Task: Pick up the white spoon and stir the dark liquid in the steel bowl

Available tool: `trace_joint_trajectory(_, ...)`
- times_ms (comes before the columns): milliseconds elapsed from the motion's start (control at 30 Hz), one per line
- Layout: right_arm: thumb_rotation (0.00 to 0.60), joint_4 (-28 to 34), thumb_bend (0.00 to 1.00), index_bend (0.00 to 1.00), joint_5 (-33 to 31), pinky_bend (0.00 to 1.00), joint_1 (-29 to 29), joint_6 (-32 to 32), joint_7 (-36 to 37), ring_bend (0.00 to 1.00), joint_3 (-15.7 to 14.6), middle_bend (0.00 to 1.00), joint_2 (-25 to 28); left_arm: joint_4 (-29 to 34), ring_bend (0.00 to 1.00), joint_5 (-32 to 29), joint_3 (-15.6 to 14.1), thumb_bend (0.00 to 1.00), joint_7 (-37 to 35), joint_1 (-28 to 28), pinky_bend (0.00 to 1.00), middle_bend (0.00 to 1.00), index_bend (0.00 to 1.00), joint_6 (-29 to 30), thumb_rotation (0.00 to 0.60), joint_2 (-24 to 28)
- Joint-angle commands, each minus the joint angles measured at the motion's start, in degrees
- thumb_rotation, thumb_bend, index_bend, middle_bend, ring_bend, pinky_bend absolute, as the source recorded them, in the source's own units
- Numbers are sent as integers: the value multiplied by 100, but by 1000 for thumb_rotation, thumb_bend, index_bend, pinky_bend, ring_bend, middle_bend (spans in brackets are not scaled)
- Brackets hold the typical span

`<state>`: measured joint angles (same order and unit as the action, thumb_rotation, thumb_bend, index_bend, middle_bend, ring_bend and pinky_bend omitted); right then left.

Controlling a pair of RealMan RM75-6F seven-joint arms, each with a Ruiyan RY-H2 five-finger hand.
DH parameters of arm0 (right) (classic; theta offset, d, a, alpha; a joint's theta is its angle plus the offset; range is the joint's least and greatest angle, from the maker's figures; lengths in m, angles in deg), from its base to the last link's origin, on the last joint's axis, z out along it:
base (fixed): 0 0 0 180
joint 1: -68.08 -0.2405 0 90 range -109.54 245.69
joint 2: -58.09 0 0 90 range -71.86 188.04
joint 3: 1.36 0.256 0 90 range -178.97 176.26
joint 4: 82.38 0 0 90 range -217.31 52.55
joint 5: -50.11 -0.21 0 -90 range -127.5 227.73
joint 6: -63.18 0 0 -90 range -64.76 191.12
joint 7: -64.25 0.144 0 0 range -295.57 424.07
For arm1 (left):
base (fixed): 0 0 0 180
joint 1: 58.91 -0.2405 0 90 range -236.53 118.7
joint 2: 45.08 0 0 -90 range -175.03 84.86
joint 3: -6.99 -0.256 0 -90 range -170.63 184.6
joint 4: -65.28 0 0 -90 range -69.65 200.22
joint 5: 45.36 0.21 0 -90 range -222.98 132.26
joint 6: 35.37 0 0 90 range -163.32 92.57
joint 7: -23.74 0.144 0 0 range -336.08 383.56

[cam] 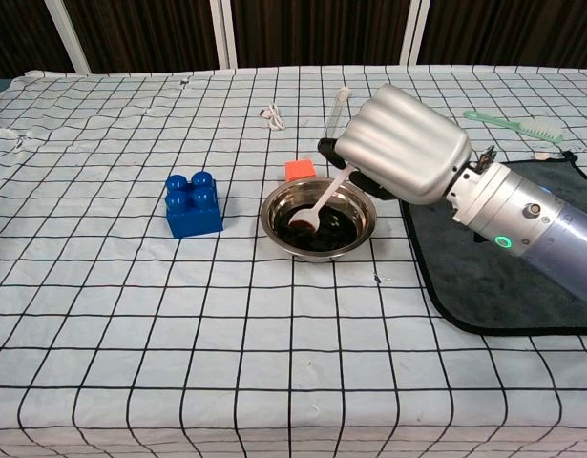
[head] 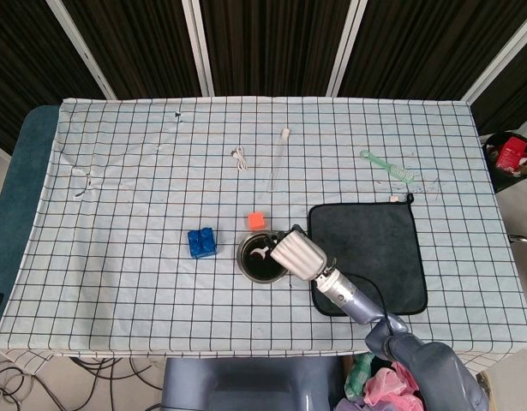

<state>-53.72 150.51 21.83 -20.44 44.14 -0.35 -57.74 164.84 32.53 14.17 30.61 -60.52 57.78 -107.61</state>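
The steel bowl (cam: pixel 319 221) (head: pixel 256 256) holds dark liquid and sits on the checked cloth near the table's middle front. My right hand (cam: pixel 403 145) (head: pixel 297 253) hangs over the bowl's right rim and grips the handle of the white spoon (cam: pixel 319 208) (head: pixel 261 254). The spoon slants down to the left with its tip in the liquid near the bowl's centre. The fingers are curled under the silver back of the hand and mostly hidden. My left hand shows in neither view.
A blue toy brick (cam: pixel 193 203) stands left of the bowl, an orange cube (cam: pixel 299 170) just behind it. A dark cloth mat (head: pixel 366 253) lies to the right under my forearm. Farther back lie a glass pipette (head: pixel 278 157), a small cable (head: pixel 239 158) and a green brush (head: pixel 386 166).
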Motion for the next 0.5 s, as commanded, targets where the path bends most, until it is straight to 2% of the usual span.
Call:
trace_joint_trajectory(33, 600, -269, 391, 725, -66, 1000, -34, 26, 93, 1000, 52, 817, -82, -1, 0, -6, -2, 195, 15, 6, 0, 5, 99, -15, 600, -5)
trace_joint_trajectory(500, 600, -512, 391, 728, -33, 1000, 143, -153, 268, 1000, -125, 817, 24, 5, 0, -20, 1, 195, 86, 20, 0, 5, 99, -23, 600, -35)
